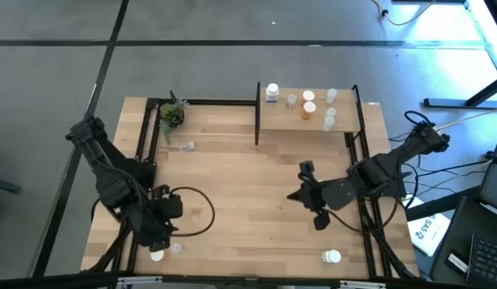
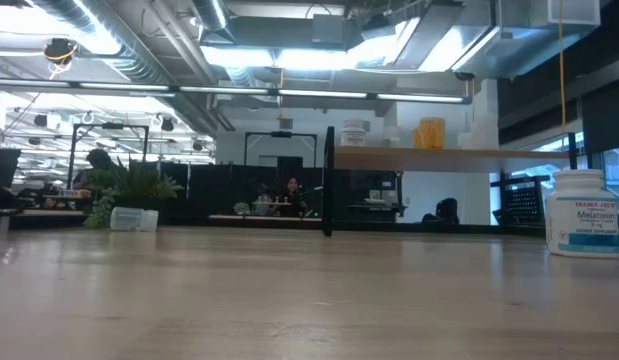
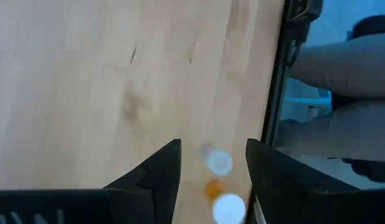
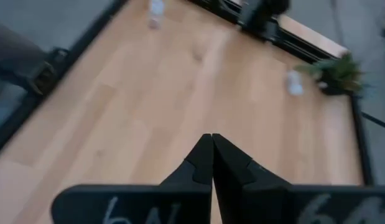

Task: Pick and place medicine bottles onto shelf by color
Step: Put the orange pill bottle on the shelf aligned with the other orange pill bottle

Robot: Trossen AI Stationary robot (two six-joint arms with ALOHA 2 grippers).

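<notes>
left wrist view: left claw apart w/ orange bottle between fingers; right claw together.

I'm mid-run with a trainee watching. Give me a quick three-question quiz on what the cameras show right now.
1. True or false: the right gripper is open.
2. Which bottles lie under the left gripper? A) an orange one and a clear one B) only white ones C) none
3. Fill in: the clear bottle lying on the table is near the ____.

Key:
1. False; its fingers meet, holding nothing.
2. A; the orange bottle and another clear bottle show between its open fingers.
3. Plant.
</notes>
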